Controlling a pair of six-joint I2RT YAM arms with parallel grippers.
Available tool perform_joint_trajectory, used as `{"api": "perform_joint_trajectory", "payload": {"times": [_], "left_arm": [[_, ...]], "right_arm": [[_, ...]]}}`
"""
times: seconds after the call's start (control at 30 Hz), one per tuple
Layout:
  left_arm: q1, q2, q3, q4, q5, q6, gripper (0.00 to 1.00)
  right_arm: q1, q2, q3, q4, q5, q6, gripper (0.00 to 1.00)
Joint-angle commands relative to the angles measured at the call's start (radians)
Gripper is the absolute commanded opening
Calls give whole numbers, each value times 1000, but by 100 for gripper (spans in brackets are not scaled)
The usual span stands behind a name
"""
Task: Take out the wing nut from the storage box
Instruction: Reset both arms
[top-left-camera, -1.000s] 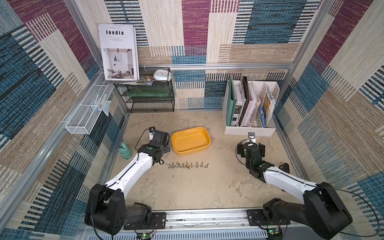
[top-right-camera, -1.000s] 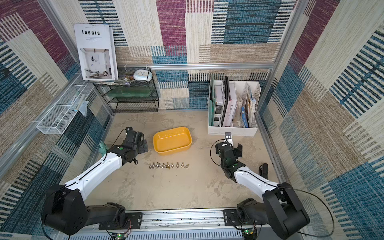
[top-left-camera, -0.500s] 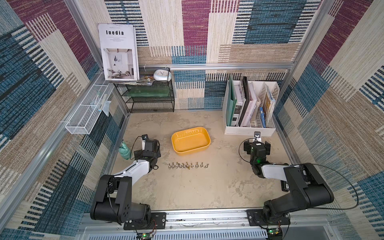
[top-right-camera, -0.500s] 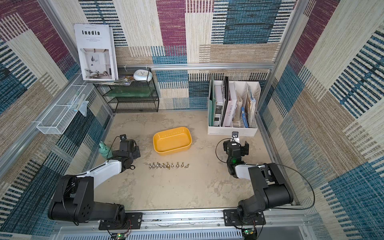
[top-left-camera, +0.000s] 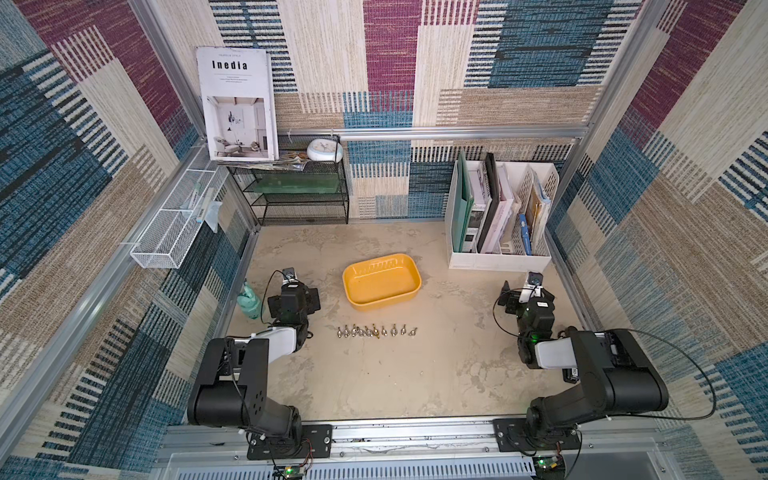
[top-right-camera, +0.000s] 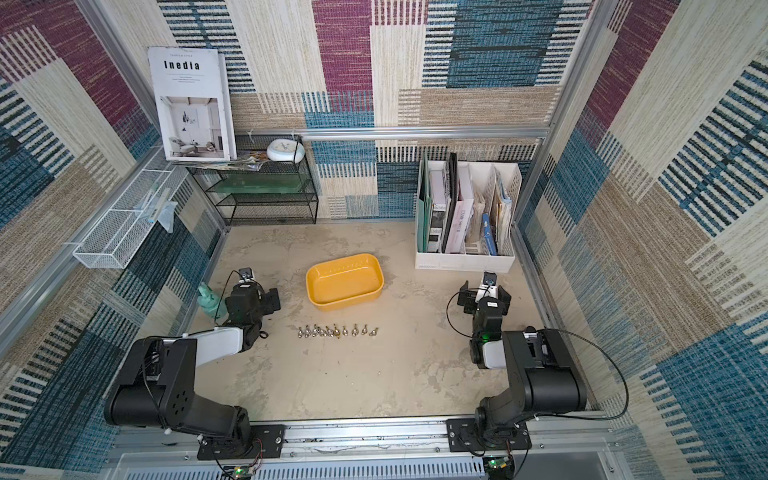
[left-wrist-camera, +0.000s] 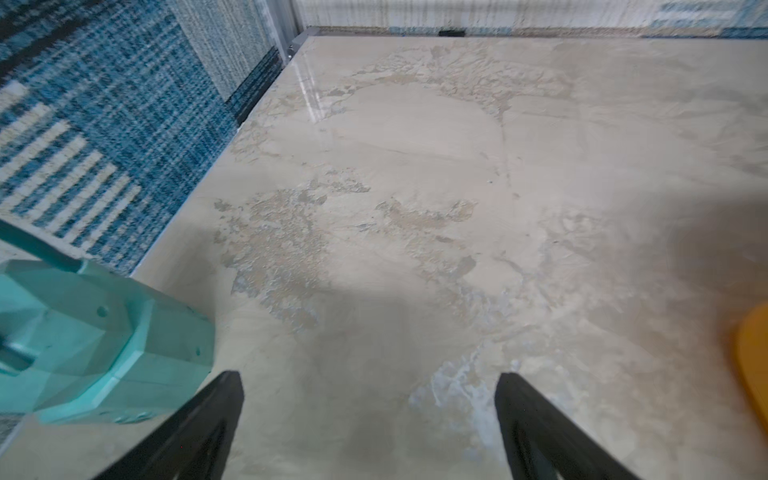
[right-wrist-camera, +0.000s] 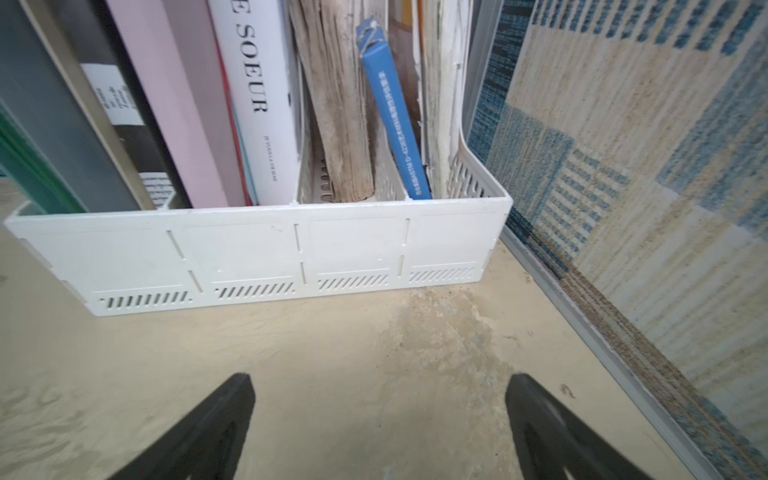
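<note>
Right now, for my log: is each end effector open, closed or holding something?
Left end effector: open, holding nothing.
Right end effector: open, holding nothing.

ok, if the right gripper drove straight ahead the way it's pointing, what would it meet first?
Most likely the front wall of the white file organizer: it fills the right wrist view ahead of the right gripper, with only bare table between. Depth unclear.

patchwork woven walls (top-left-camera: 415, 62), mottled beige floor (top-left-camera: 395, 374)
</note>
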Motion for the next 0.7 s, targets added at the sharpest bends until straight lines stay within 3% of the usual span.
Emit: {"api": "perform_joint_trajectory", "payload": {"times": [0.0,0.13,0.67], "left_arm": [[4,6,-26,143,105,43,99],[4,32,-70,240,134,57,99],[6,31,-68,235,141,55,99]], "right_arm": [[-4,14,-12,87,-45,13,99],[-4,11,-10,79,-48,14,99],[-4,10,-10,78,-47,13,99]]}}
